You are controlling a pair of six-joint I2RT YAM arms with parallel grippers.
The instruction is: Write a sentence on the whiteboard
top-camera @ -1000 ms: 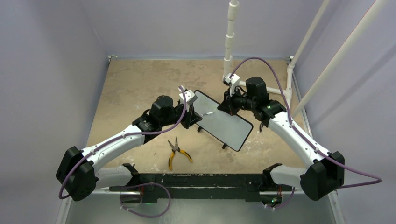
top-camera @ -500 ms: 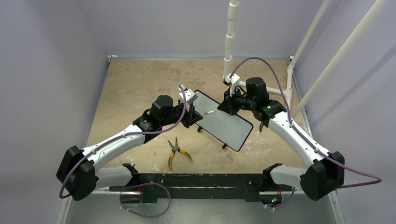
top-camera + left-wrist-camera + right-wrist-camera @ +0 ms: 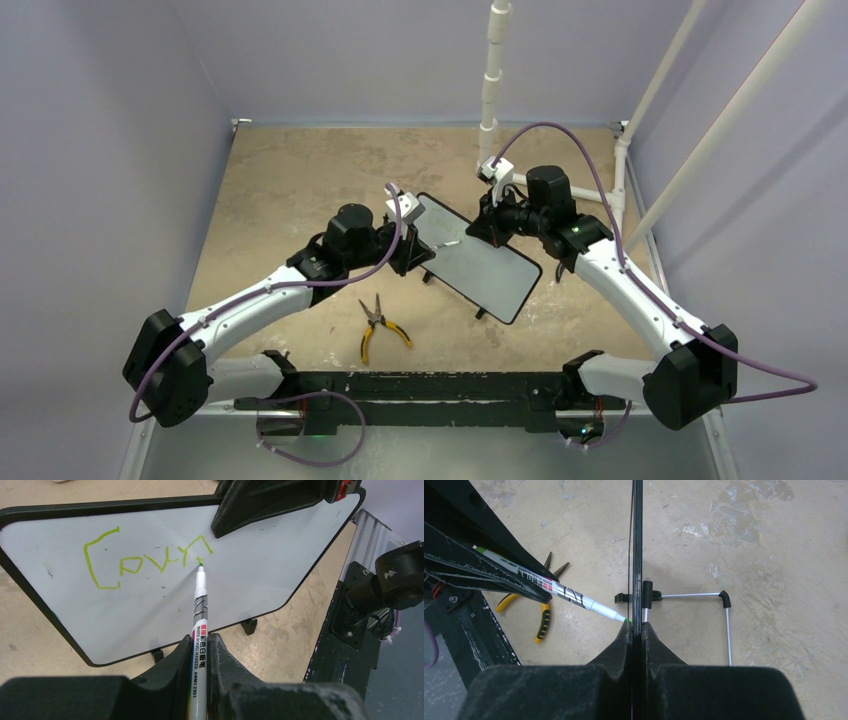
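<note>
Our left gripper [image 3: 200, 647] is closed tight on a white marker [image 3: 199, 605], whose back end is hidden between the fingers. Its green tip touches the whiteboard [image 3: 270, 575] at the end of the sentence [image 3: 150, 560], one row of green letters that we cannot read surely, maybe "Covvn". On the barrel we read "AWMY 2301"; the smaller print is unclear. Our right gripper [image 3: 636, 630] is clamped on the board's top edge and covers part of it. The board stands on the table [image 3: 290, 170] between both arms, beyond the pliers [image 3: 380, 325].
</note>
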